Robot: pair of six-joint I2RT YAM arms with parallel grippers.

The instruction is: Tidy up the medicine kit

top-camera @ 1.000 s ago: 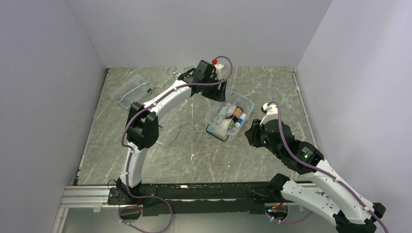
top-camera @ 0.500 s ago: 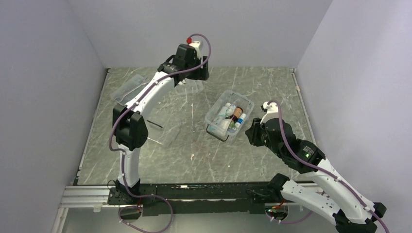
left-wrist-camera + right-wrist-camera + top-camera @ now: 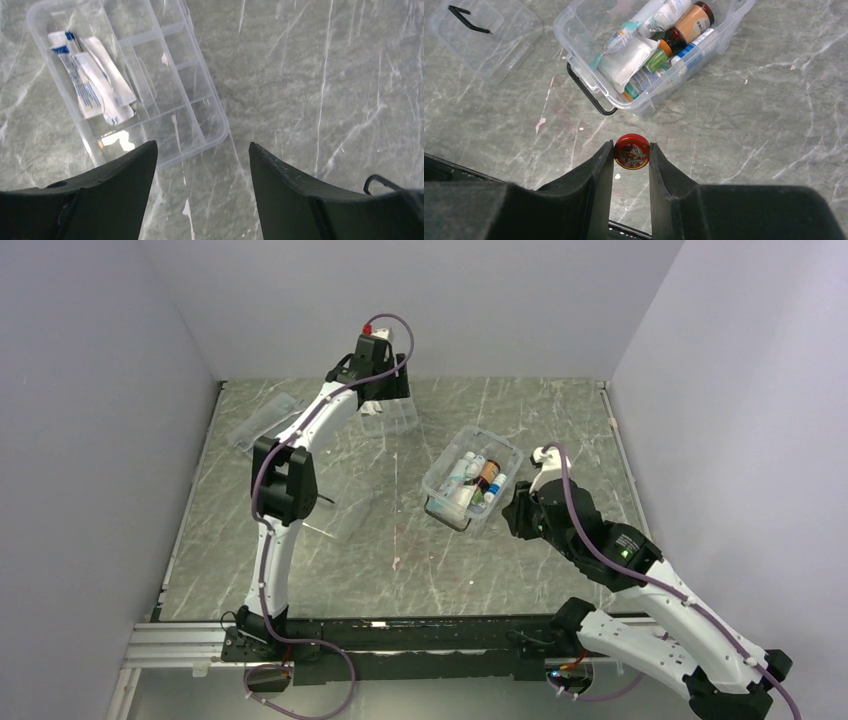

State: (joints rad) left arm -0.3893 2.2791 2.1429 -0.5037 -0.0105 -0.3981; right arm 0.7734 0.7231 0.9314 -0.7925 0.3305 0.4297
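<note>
Now your right claw [image 3: 631, 150] pinches a small red tin [image 3: 631, 152] near the medicine kit [image 3: 564, 37]; your left claw [image 3: 202, 155] hangs spread above the divided case [image 3: 200, 107].

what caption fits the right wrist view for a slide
Right gripper pinching a small red tin, the open medicine kit packed with bottles ahead, its lid lying aside.

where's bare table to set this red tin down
Bare marble between the tub and the near edge, and behind the tub toward the far right corner. Crowded: the tub itself is packed, and the lid and divided case lie left.
</note>
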